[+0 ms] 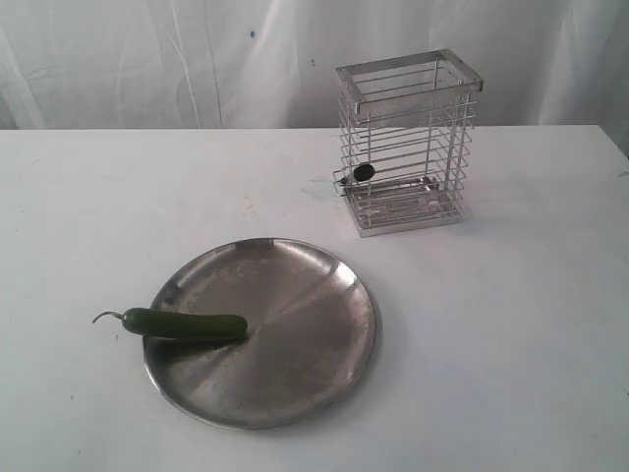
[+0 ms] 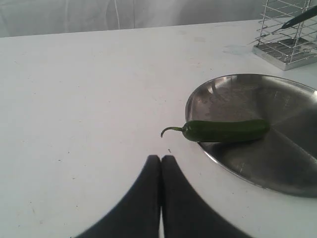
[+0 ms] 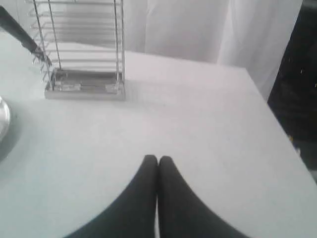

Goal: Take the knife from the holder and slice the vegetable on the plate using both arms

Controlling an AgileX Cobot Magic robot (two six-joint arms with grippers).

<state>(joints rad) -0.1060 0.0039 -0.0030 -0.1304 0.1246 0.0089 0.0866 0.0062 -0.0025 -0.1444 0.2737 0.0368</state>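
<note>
The dark green chili pepper (image 1: 187,325) lies across the left rim of the brushed steel plate (image 1: 305,344), its stem hanging over the white table. Behind the plate stands the silver wire holder (image 1: 408,143); a black end of the knife (image 1: 364,172) pokes through its left side. In the left wrist view the pepper (image 2: 225,130) rests on the plate (image 2: 277,158), just ahead and to one side of my left gripper (image 2: 161,157), which is shut and empty. My right gripper (image 3: 158,158) is shut over bare table, well short of the holder (image 3: 81,49) and knife (image 3: 20,29). Neither arm shows in the exterior view.
White table (image 1: 511,324) with a white cloth backdrop behind. In the right wrist view the table's edge (image 3: 267,104) drops off to a dark area.
</note>
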